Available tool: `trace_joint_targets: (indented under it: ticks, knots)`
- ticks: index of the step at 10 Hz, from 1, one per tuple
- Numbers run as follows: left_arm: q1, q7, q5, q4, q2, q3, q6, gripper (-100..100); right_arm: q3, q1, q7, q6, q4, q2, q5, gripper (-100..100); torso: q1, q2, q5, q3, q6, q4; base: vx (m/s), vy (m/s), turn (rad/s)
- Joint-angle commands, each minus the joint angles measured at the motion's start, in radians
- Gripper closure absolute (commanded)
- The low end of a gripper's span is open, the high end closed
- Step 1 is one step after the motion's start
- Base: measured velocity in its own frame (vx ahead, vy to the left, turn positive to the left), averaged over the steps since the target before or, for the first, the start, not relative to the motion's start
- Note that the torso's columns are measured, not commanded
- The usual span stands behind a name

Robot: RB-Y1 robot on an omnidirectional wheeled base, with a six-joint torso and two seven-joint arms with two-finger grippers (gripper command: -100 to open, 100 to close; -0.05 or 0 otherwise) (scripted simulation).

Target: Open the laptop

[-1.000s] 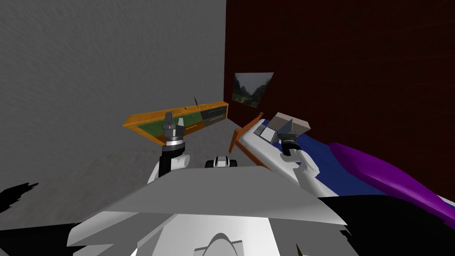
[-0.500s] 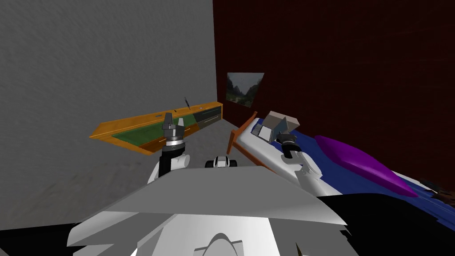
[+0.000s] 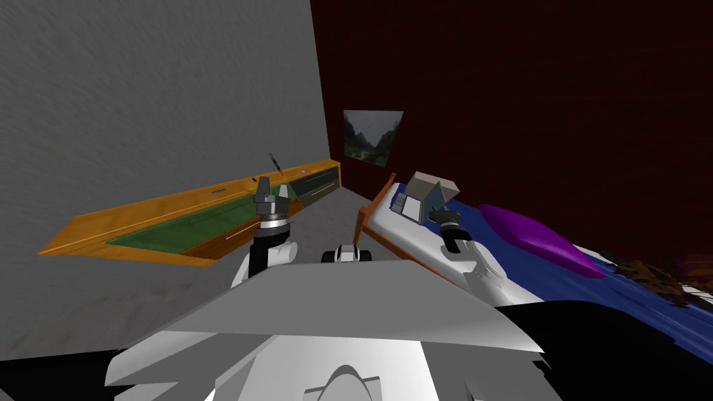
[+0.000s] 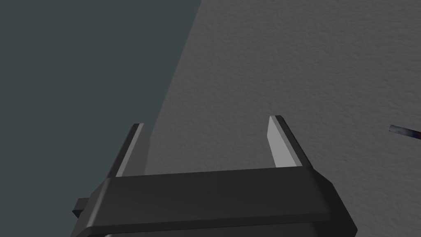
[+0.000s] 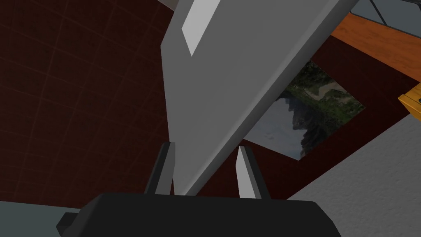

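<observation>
Turning rightward has swung my whole view. Left of the bed [image 3: 407,237], my left gripper [image 4: 205,121] hangs with fingers apart. My right gripper [image 5: 205,146] is open at the raised lid of the laptop [image 5: 230,74], which sits on the bed near its wooden end.

The laptop lid [image 5: 230,82] looks smooth and matt, the cabinet [image 3: 125,216] wooden.

laptop [image 3: 423,196]: 1. bed [image 3: 411,237]: 1. purple pillow [image 3: 536,239]: 1. wall picture [image 3: 371,136]: 1. long orange cabinet [image 3: 139,216]: 1.
</observation>
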Motion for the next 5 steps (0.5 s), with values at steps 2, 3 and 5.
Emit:
trace_joint_targets:
  ticks: [2, 3, 5]
  knots:
    - [-0.001, 0.000, 0.000, 0.000, 0.000, 0.000, 0.000, 0, 0.009, 0.023, 0.008, 0.069, 0.029, -0.057, -0.001, 100, -0.003, 0.003, -0.001, 0.002, -0.006, 0.001, -0.084, 0.006, 0.337]
    - [-0.001, 0.000, 0.000, 0.000, 0.000, 0.000, 0.000, 0, 0.014, 0.033, 0.013, 0.105, 0.044, -0.085, -0.002, 100, -0.003, 0.003, -0.001, 0.002, -0.003, 0.001, -0.163, 0.007, 0.428]
    - [-0.001, 0.000, 0.000, 0.000, 0.000, 0.000, 0.000, 0, 0.018, 0.044, 0.018, 0.151, 0.059, -0.114, -0.003, 100, -0.004, -0.001, -0.002, 0.000, 0.002, -0.001, -0.099, 0.008, 0.300]
